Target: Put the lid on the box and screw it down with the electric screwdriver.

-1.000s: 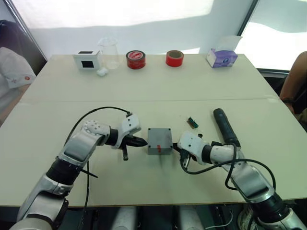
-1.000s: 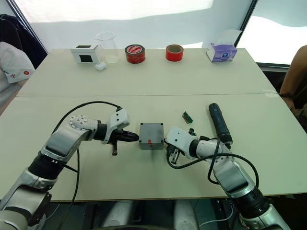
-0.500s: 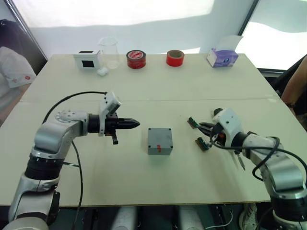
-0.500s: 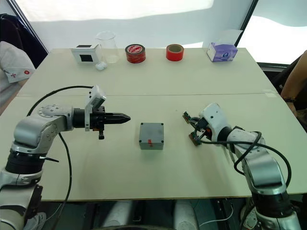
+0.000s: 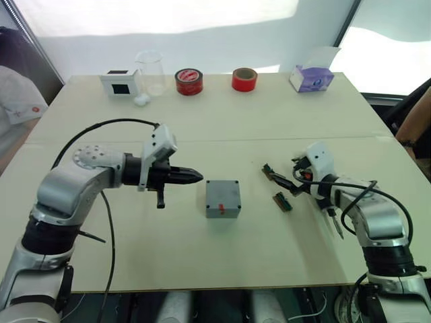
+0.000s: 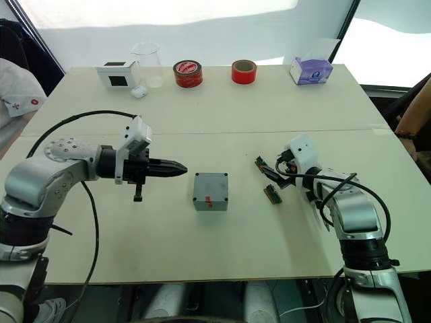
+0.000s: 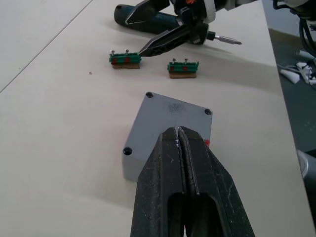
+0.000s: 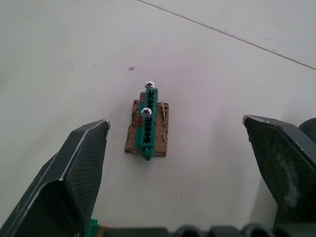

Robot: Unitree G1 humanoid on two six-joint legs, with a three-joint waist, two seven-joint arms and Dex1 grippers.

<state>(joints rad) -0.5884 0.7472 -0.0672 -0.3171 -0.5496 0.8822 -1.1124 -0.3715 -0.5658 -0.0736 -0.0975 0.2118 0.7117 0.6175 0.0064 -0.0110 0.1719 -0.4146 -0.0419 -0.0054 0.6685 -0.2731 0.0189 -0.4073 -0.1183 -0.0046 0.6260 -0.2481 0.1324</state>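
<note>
The worktop carries the lidded box at centre, red mark toward the robot. Left hand, fingers pressed together, has risen. Right hand, spread, has moved over green-brown blocks; the electric screwdriver lies across the worktop behind it.

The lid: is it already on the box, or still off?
On. The lid covers the box, edges flush, with dark spots at all four corners. Whether those are screws or empty holes, cannot tell.

A pale table carries the grey box mid-surface, two green-brown blocks beside it, and along the far edge a white cube, beaker, two red tape rolls and a tissue box.
</note>
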